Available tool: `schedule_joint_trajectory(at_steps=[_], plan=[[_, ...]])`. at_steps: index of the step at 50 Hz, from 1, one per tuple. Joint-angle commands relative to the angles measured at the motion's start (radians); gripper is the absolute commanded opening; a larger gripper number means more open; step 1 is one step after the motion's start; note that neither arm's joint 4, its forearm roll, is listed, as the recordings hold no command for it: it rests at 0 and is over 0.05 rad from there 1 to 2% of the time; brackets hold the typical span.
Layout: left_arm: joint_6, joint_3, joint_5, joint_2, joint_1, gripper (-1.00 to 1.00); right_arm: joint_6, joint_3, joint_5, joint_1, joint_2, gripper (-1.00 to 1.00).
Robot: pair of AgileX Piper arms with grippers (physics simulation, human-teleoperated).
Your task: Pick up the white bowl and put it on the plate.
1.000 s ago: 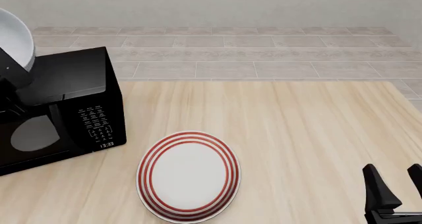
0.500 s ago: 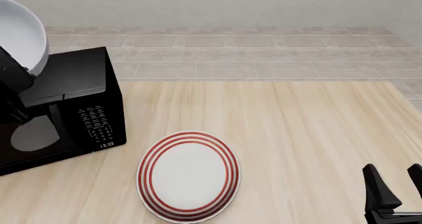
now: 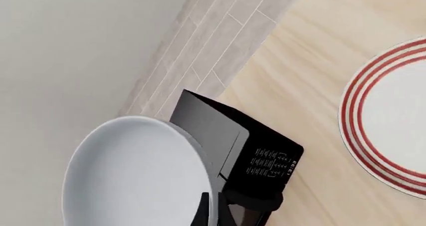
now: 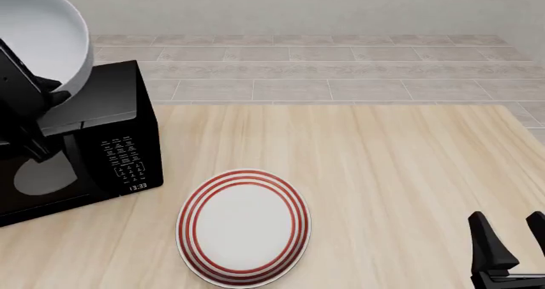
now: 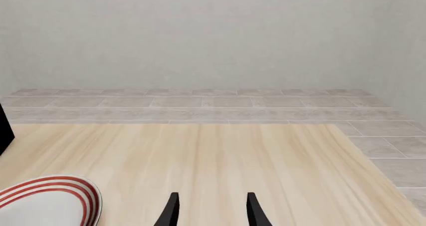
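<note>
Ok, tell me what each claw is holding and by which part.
The left claw holds the white bowl by its rim, lifted above the microwave. The right claw is open and holds nothing.

Your front view looks forward and down from the arms' side, covering the table [image 4: 383,174], the microwave [image 4: 94,142] at left and the plate [image 4: 244,228]. The left wrist view looks steeply down from high up, sharing the microwave [image 3: 240,141] and plate [image 3: 392,121]. The right wrist view sits low, facing the far wall, sharing only part of the plate [image 5: 47,201] and a sliver of the microwave.
</note>
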Motion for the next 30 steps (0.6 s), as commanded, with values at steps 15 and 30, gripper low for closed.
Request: schedule_joint_trajectory(at_steps=[15,30], plan=[[-0.201,-0.134,0.102,0.034,-0.316,-1.00,0.000,0.000,0.006,-0.001,-0.005,1.00],[-0.209,-0.088,0.094,0.065,-0.423,-1.00,0.000,0.000,0.006,-0.001,-0.005,1.00]])
